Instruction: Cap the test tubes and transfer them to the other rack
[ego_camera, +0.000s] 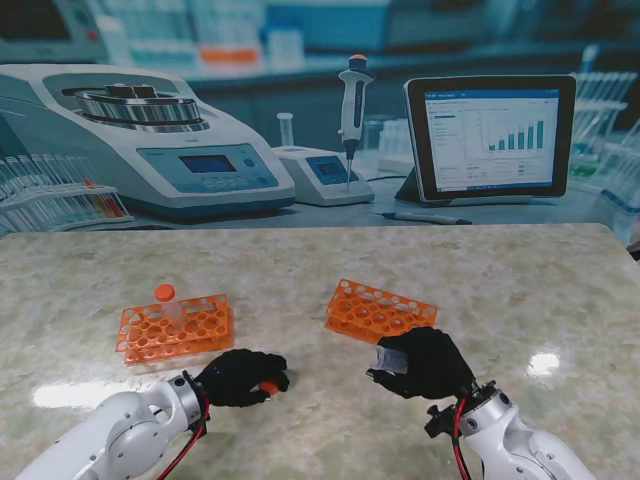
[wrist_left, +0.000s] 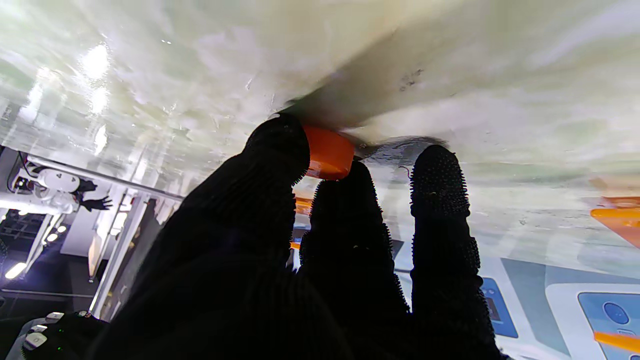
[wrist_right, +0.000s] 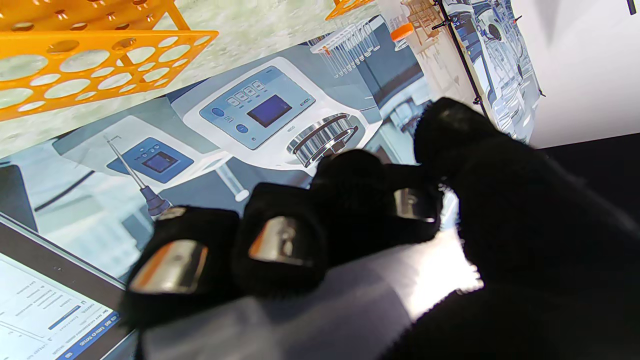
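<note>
Two orange racks lie on the marble table. The left rack (ego_camera: 175, 328) holds one upright tube with an orange cap (ego_camera: 165, 293). The right rack (ego_camera: 380, 310) shows no tubes. My left hand (ego_camera: 240, 377) rests on the table nearer to me than the left rack, its fingertips (wrist_left: 280, 145) pinching a loose orange cap (wrist_left: 327, 152) against the table top. My right hand (ego_camera: 425, 362) sits just nearer to me than the right rack, curled around a clear uncapped test tube (ego_camera: 390, 358); the same tube (wrist_right: 310, 305) lies under the closed fingers (wrist_right: 280, 240) in the right wrist view.
A printed lab backdrop with a centrifuge (ego_camera: 150, 140), a pipette (ego_camera: 352, 110) and a tablet (ego_camera: 490, 135) stands behind the table's far edge. The right rack's corner (wrist_right: 75, 60) shows close beyond my right hand.
</note>
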